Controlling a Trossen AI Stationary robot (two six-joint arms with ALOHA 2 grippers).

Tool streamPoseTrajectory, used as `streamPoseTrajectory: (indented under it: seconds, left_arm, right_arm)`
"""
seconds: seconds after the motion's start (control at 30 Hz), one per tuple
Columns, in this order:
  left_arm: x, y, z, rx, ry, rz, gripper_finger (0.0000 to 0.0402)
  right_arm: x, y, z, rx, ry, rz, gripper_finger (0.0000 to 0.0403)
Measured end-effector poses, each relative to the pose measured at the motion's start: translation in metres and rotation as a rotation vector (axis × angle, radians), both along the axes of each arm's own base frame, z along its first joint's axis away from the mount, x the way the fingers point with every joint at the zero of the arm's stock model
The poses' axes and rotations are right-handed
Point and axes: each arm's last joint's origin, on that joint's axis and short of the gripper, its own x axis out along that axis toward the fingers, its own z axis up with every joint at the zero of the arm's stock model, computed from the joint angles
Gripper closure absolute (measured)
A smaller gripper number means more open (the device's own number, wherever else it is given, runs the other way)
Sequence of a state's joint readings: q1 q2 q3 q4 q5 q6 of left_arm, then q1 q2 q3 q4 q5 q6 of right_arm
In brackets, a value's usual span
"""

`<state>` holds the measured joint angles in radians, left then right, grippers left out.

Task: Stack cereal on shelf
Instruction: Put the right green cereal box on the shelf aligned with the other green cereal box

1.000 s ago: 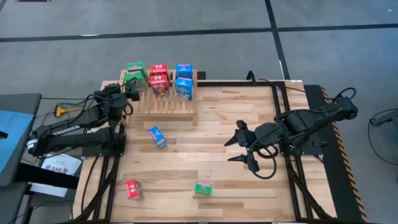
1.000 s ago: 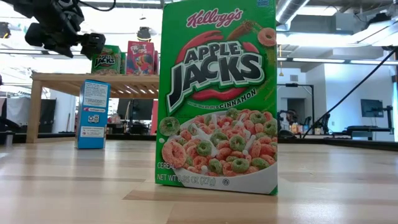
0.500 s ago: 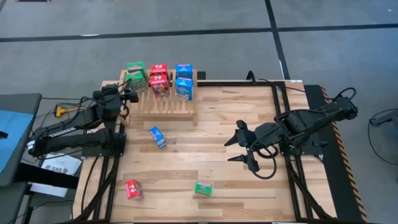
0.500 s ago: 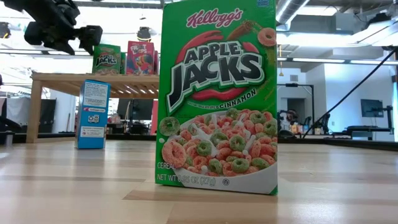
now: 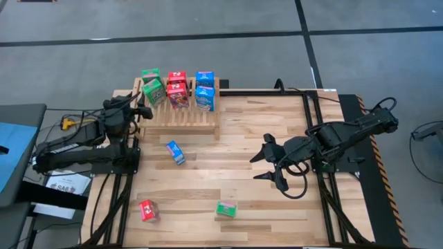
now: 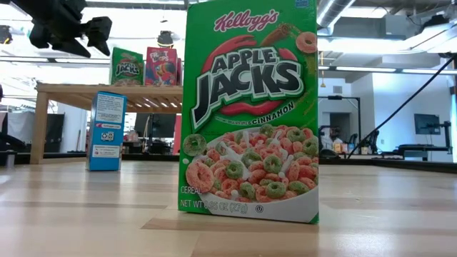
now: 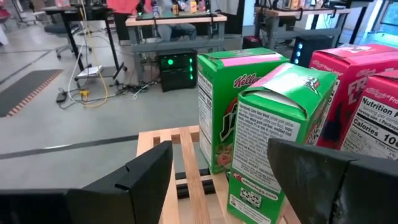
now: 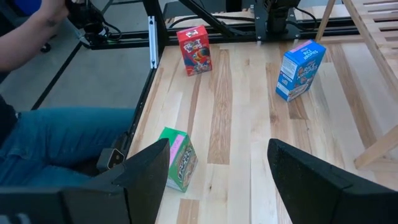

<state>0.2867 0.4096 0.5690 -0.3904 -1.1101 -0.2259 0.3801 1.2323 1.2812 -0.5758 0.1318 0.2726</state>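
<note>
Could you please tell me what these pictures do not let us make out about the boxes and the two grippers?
- Low view: the big green box hides the table behind it; the red box on the table is unseen there.
- Left wrist view: the front green box on the rack hides part of the green one behind it.
- High view: box labels are too small to read.
- Low view: right gripper not in view.

two dark jointed arms, black cables, wedge-shaped black fingers (image 7: 149, 177)
</note>
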Motion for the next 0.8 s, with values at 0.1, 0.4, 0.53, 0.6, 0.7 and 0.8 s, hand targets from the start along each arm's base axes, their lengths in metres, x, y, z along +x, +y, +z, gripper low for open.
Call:
streamPoseTrajectory:
  seconds: [0.1,0.4,0.53,0.6,0.7,0.8]
  left_arm:
    - [0.0000,0.0000,0.0000,0.001,0.005,0.003,0.0147]
    - [0.0047,-0.0013,-0.0010,-0.052,-0.072,-0.156,0.0147]
    - [0.0046,-0.0013,-0.0010,-0.053,-0.077,-0.153,0.0147]
    - [0.0041,-0.0011,-0.0009,-0.048,-0.075,-0.135,0.0147]
    - [0.0031,-0.0014,0.0018,-0.055,-0.099,-0.136,0.0147]
    - [0.0039,-0.0023,0.0083,-0.061,-0.130,-0.198,0.0147]
  right_arm:
    - [0.0000,-0.0001,0.0000,0.000,0.000,0.000,0.0106]
    - [-0.0001,0.0000,0.0000,0.016,0.004,-0.008,0.0106]
    - [0.0000,0.0001,0.0000,0.016,0.004,-0.007,0.0106]
    - [0.0000,0.0000,0.0000,0.016,0.004,-0.008,0.0106]
    - [0.0000,0.0000,0.0000,0.016,0.004,-0.008,0.0106]
    - [0.0000,0.0000,0.0000,0.016,0.004,-0.007,0.0106]
